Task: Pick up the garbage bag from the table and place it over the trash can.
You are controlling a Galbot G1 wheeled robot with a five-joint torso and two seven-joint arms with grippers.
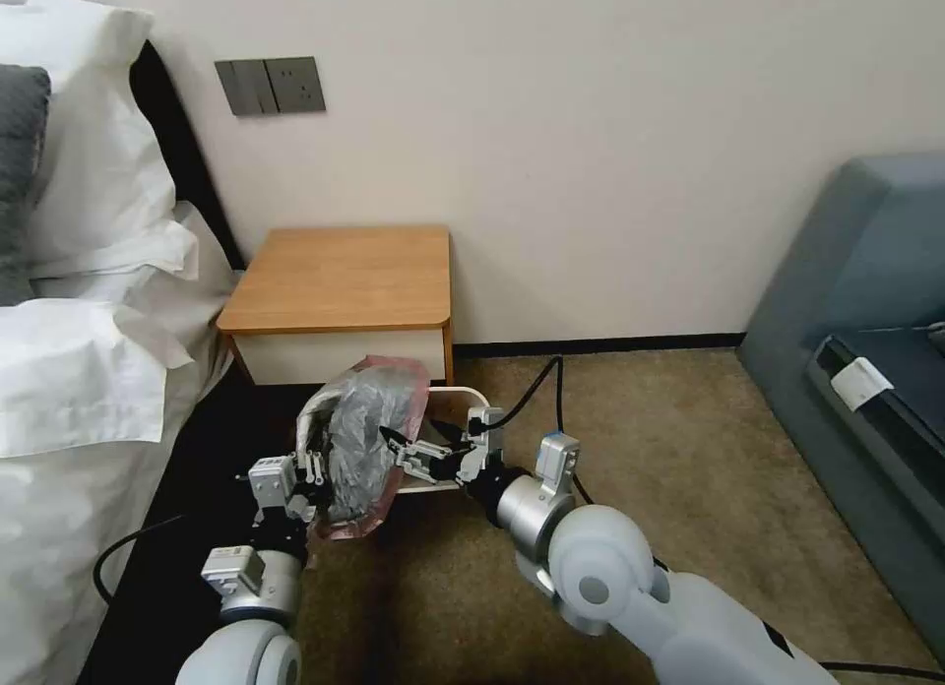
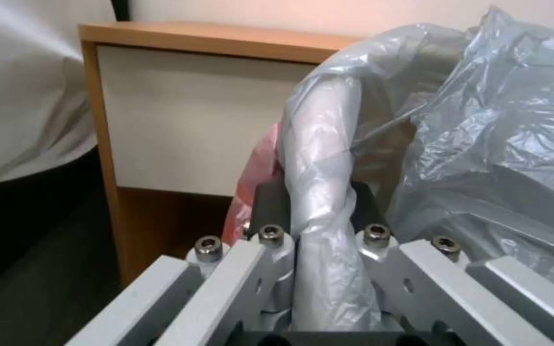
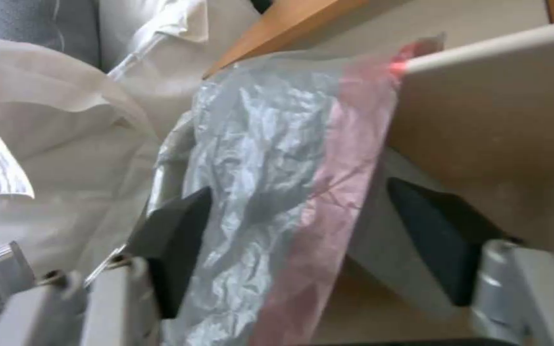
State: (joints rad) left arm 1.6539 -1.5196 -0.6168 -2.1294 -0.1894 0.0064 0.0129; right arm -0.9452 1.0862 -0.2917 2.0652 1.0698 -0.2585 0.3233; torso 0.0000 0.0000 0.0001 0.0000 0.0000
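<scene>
The left gripper (image 1: 313, 466) pinches the crinkly silver-grey plastic garbage bag (image 1: 364, 439) against the rim of the small cream-white trash can (image 1: 471, 398), so it stays put. Across from it, the right gripper (image 1: 391, 439) is spread wide around the bag's pink edge, not squeezing.

most of the trash can (image 1: 463, 398) is covered by the garbage bag (image 1: 362, 439), from its 9 o'clock side. the table (image 2: 161, 115) is in view at 12 o'clock in the left wrist view, its lower shelf partly hidden.
</scene>
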